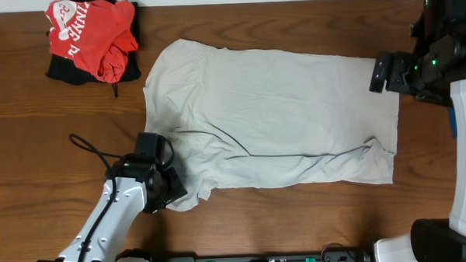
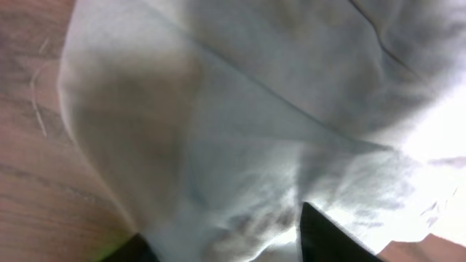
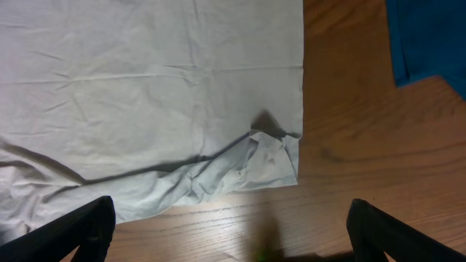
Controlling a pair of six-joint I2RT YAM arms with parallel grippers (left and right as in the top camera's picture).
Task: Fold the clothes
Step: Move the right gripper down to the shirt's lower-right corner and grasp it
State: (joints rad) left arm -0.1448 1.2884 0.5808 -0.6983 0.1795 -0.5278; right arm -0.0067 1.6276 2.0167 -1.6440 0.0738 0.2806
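A pale grey shirt [image 1: 271, 114] lies spread flat on the wooden table. In the right wrist view [image 3: 145, 94] its near right corner is crumpled. My left gripper [image 1: 163, 186] is low over the shirt's lower left corner. In the left wrist view the shirt [image 2: 240, 124] fills the frame, and the gripper [image 2: 218, 236] has its fingers apart with bunched cloth between them. My right gripper [image 1: 380, 73] is open and empty above the shirt's upper right corner. In the right wrist view the gripper [image 3: 229, 233] hovers over the shirt's right edge.
A pile of red and black clothes [image 1: 91, 39] sits at the back left. A blue cloth [image 3: 429, 36] lies at the right table edge, also seen overhead [image 1: 453, 123]. A black cable [image 1: 90, 148] loops out from the left arm.
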